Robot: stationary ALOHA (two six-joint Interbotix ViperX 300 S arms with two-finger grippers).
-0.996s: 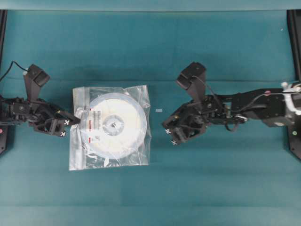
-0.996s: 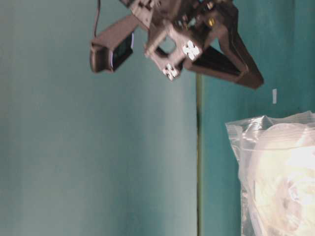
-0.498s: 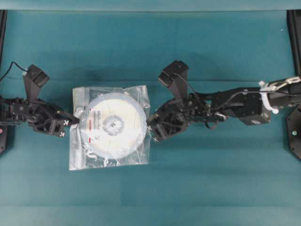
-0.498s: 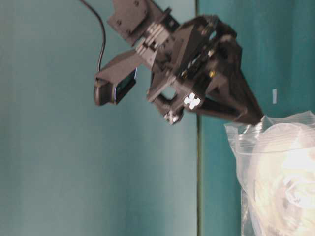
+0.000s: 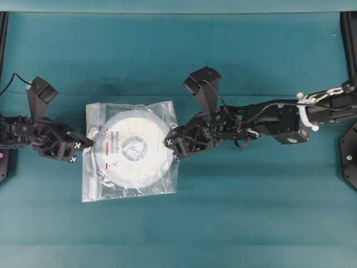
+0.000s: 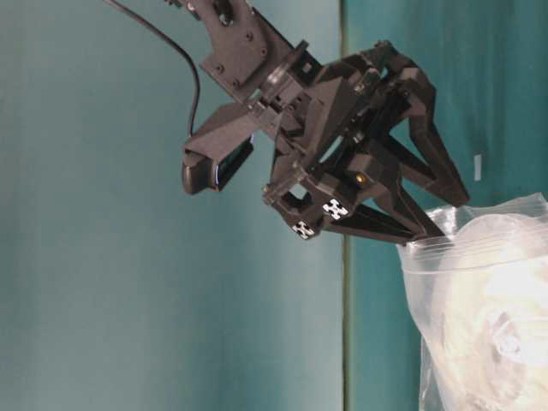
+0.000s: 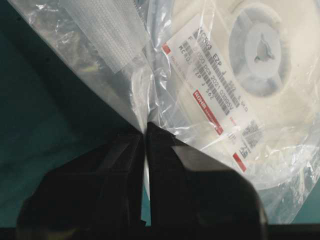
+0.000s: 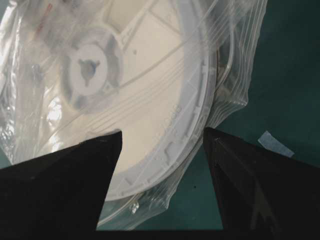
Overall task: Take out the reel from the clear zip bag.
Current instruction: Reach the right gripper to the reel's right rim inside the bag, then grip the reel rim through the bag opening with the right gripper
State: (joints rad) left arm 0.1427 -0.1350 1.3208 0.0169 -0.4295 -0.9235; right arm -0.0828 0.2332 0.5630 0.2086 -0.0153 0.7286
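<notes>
The white reel [image 5: 134,148] with a red-marked label [image 5: 111,146] lies flat inside the clear zip bag [image 5: 92,187] on the teal table. My left gripper [image 5: 83,146] is shut on the bag's left edge, and the film is pinched between its jaws [image 7: 146,131] beside the label [image 7: 215,95]. My right gripper [image 5: 170,146] is open at the bag's right edge. Its jaws [image 8: 162,132] stand on either side of the reel's rim [image 8: 195,115] under the bag film [image 8: 235,75]. At table level, the right gripper [image 6: 437,221] tips down onto the bag [image 6: 479,257].
A small pale scrap of tape [image 8: 275,144] lies on the table just right of the bag, and shows again at table level [image 6: 477,167]. Black frame posts [image 5: 348,56] stand at the table's left and right edges.
My right arm has reached left to the bag's right edge, and its jaws have opened wide. The left gripper and the bag have stayed put.
</notes>
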